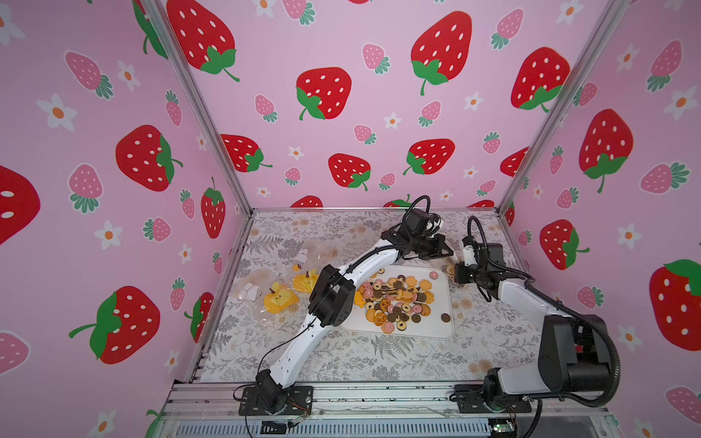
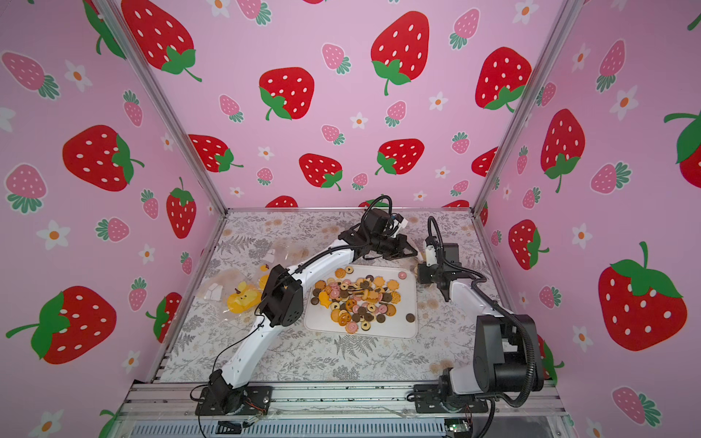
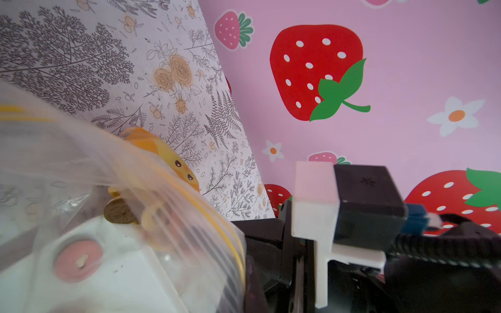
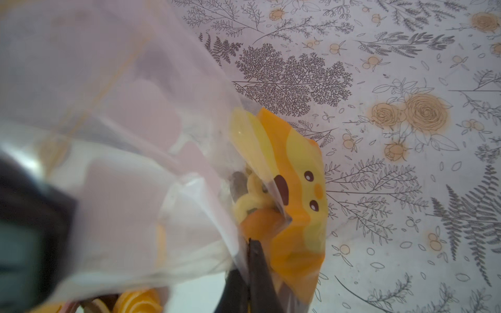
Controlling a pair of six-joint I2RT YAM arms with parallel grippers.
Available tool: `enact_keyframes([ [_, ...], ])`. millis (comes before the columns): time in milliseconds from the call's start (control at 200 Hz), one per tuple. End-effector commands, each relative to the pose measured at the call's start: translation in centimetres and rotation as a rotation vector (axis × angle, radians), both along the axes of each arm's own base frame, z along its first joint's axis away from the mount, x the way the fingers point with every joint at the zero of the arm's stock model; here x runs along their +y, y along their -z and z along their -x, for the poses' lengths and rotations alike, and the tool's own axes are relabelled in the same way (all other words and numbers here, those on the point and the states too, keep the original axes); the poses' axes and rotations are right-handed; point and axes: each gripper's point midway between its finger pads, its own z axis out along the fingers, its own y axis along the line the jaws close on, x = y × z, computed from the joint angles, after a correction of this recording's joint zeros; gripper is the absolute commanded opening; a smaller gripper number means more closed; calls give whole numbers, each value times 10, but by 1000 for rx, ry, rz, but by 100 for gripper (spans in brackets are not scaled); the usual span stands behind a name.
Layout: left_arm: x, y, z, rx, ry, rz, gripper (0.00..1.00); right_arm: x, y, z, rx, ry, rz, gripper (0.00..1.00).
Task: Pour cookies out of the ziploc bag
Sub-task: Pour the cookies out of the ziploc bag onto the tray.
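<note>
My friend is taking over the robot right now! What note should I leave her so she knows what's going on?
Left gripper: shut, apparently on the ziploc bag; its fingers are hidden.
Right gripper: shut on the bag's orange printed edge.
The bag is held up at the white tray's far right corner.
Done: most cookies lie piled on the tray.
Left: a few cookies sit inside the bag; tip or shake them out.
</note>
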Motion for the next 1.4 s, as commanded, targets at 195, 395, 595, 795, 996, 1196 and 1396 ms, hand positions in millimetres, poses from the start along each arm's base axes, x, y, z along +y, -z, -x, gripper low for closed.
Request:
enact_keyframes([
  [195, 0, -53, 9, -7, 25, 117, 0, -15, -18, 11, -10, 66, 40, 0],
  [395, -12, -66, 36, 30, 68, 167, 0, -31, -48, 40, -35, 114, 91, 0],
  [595, -17, -68, 68, 101, 78, 220, 0, -34, -78, 65, -22, 120, 82, 0],
  [795, -11, -51, 96, 149, 75, 209, 0, -22, -82, 84, 51, 57, 36, 0],
  [996, 1, -26, 100, 185, 41, 181, 0, -15, -75, 86, 101, -12, 45, 0],
  [1196, 13, -22, 101, 184, 5, 170, 0, -2, -70, 89, 150, -75, 4, 0],
  [1396, 34, -20, 104, 182, -48, 155, 0, 18, -71, 103, 179, -180, -62, 0],
])
